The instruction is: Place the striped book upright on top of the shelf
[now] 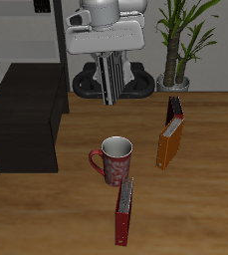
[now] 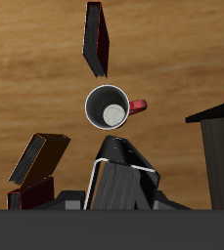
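The gripper [image 1: 110, 92] is hanging above the table [image 1: 205, 199], its fingers [image 1: 108, 62] clamped on the striped book [image 1: 111, 75], which is hanging upright well clear of the wood. In the wrist view the striped book [image 2: 121, 176] is filling the space between the fingers. The shelf [image 1: 24, 115] is sitting off to one side, its flat top bare. A red mug [image 1: 114, 161] is standing just below the gripper, with the red-edged book [image 1: 124, 211] nearer the front edge and the orange book [image 1: 170, 137] beside a potted plant [image 1: 181, 40].
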